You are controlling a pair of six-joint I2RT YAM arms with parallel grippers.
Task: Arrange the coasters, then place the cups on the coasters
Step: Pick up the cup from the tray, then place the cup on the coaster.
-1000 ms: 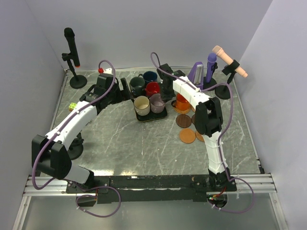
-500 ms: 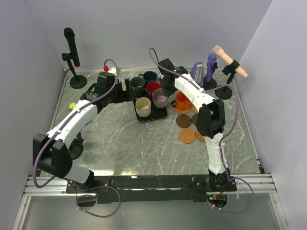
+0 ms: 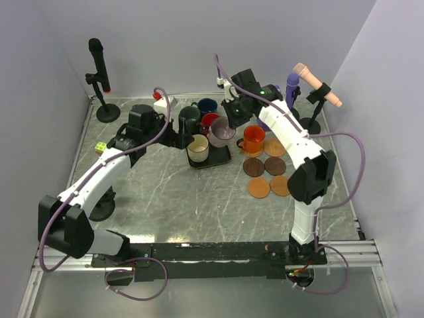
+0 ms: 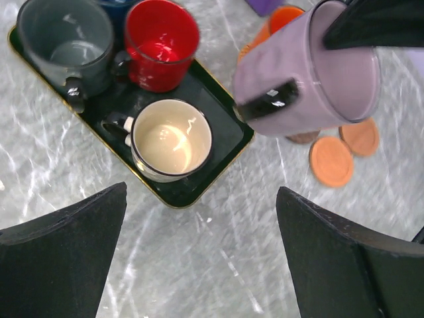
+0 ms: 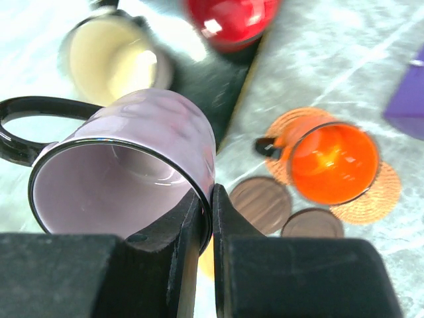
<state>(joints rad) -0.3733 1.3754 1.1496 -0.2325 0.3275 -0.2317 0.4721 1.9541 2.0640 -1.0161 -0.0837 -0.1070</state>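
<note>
- The right wrist view shows the grip. The right end effector (image 5: pixel 207 199) pinches the mauve cup (image 5: pixel 132 152) by its rim, with one finger inside and one outside.
- The top view shows that cup tilted in the air, over the 3 o'clock edge of the black tray (image 3: pixel 220 156).
- The left wrist view shows the left end effector (image 4: pixel 202 199) spread wide and holding nothing, above the cream cup (image 4: pixel 171 139) on the tray.
- The orange cup (image 3: pixel 253 139) stands on a woven coaster (image 5: pixel 295 126) at 3 o'clock of the tray.
- Five bare coasters (image 3: pixel 259 188) lie on the counter (image 3: pixel 199 199) around the orange cup's 5 o'clock.
</note>
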